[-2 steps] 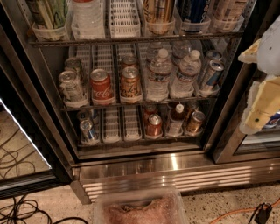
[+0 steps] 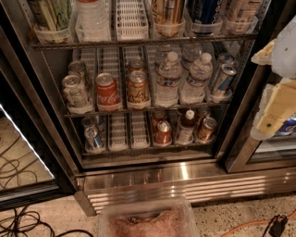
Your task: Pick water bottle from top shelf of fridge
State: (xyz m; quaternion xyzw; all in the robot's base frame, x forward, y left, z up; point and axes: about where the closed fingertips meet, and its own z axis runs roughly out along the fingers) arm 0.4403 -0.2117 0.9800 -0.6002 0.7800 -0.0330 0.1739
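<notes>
The fridge [image 2: 152,178] stands open in front of me, with a stainless frame and a louvred base. The top shelf [image 2: 138,42] runs across the top of the view, a dark wire rack with white slotted lanes. On its left part stands the lower half of the clear ribbed water bottle [image 2: 92,21]; its top is cut off by the frame edge. My gripper [image 2: 274,113], cream and white, hangs at the right edge in front of the fridge's right post. It is well to the right of the bottle and lower than it, holding nothing that I can see.
Two white-capped clear bottles [image 2: 169,78] and soda cans [image 2: 106,90] stand on the middle rack, with smaller cans and bottles [image 2: 163,132] below. Tall cans [image 2: 167,11] share the top shelf. A plastic tub [image 2: 148,222] and cables [image 2: 18,217] lie on the floor. The glass door [image 2: 18,152] is open at the left.
</notes>
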